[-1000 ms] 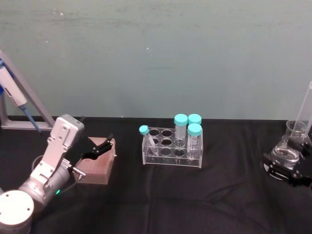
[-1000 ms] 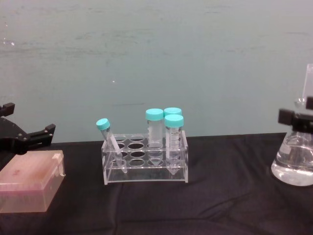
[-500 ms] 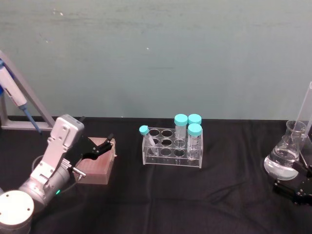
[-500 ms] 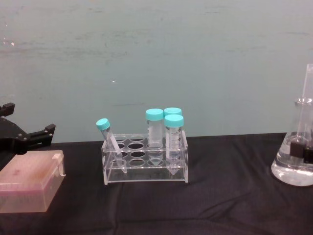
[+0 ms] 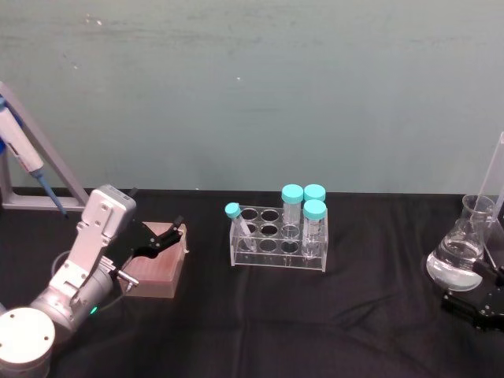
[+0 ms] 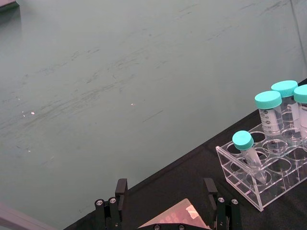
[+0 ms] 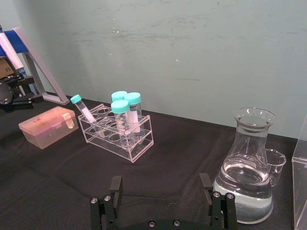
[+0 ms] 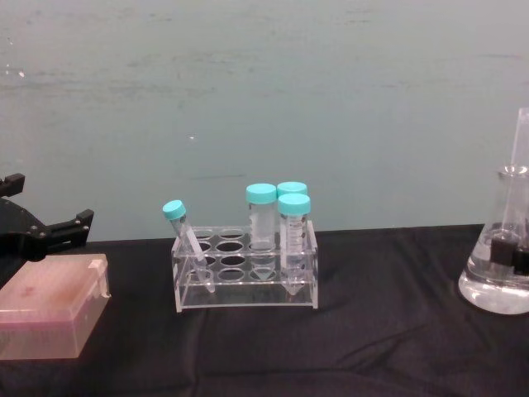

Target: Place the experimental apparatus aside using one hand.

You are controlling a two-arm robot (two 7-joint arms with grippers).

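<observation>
On the black table (image 5: 260,315), the right gripper (image 5: 479,302) has pulled back from the flask (image 5: 459,253), which a second ago sat between its fingers and now stands free at the table's three o'clock edge. Over the last half second gripper and flask have held their places, suggesting the flask has been released and this part of the clearing is probably done.

The gripper sits just on the near side of the flask, at about five o'clock from it. In the right wrist view its jaws stand wide apart, holding nothing and touching nothing, with the flask (image 7: 246,165) ahead of one finger. A small beaker (image 7: 274,166) sits right behind the flask, and the edge of a clear stand (image 7: 300,187) shows next to it.

At centre stands the tube rack (image 5: 277,239) with four teal-capped tubes, unmoved. At nine o'clock the left gripper (image 5: 163,238) hovers over a pink box (image 5: 157,270), jaws spread and empty, idle.
</observation>
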